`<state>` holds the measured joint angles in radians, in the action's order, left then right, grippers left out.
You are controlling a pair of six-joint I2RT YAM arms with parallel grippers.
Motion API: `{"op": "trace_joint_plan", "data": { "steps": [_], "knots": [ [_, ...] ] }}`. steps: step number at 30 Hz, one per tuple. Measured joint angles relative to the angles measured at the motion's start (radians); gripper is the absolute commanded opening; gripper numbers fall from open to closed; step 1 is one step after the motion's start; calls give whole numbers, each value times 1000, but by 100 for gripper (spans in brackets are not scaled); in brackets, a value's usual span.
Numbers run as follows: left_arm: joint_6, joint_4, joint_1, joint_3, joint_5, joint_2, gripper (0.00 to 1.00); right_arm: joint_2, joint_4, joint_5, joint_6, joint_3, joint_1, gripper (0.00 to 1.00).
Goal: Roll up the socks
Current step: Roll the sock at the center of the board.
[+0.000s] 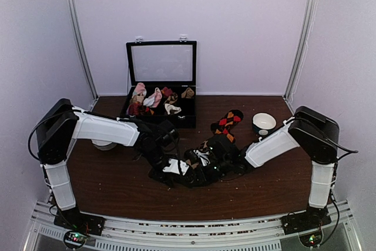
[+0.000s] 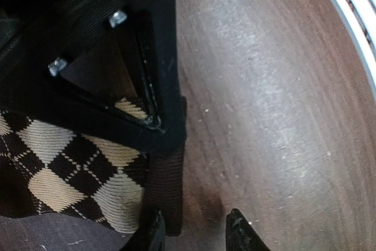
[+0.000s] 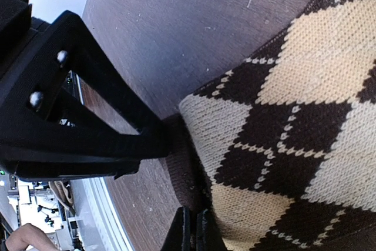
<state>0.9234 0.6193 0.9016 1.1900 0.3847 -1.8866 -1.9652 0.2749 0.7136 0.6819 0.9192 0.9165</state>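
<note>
A black argyle sock with tan diamonds [image 2: 59, 163] lies flat on the dark wooden table [image 1: 117, 186], mostly hidden under both grippers in the top view. My right gripper [image 3: 194, 228] is shut on the sock's [image 3: 294, 116] brown ribbed cuff [image 3: 185, 168]. My left gripper [image 2: 194, 232] stands open at the same cuff [image 2: 167, 180]; the cuff's edge lies against one finger [image 2: 150, 233] and bare wood faces the other. From above, the left gripper [image 1: 168, 170] and the right gripper [image 1: 202, 166] meet at mid-table. A second sock with red and orange diamonds [image 1: 227, 123] lies behind them.
An open black box [image 1: 160, 63] with several pink, white and plain sock bundles stands at the back. A white bowl [image 1: 264, 123] sits at the right, near the right arm. A pale round thing [image 1: 106, 144] shows under the left arm. The table's near edge [image 2: 352, 16] runs close by.
</note>
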Motion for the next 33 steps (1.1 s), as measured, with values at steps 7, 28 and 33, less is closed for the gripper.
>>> {"op": "trace_joint_plan", "data": {
  "steps": [7,28,33],
  "knots": [
    [11,-30,1,43,-35,-32,33,-10,11,38,27,0,-11,0],
    [6,-9,22,17,-65,19,54,-14,10,72,55,-2,-29,0],
    [1,-25,35,-2,-64,59,46,-14,8,76,60,-2,-31,0]
  ]
}}
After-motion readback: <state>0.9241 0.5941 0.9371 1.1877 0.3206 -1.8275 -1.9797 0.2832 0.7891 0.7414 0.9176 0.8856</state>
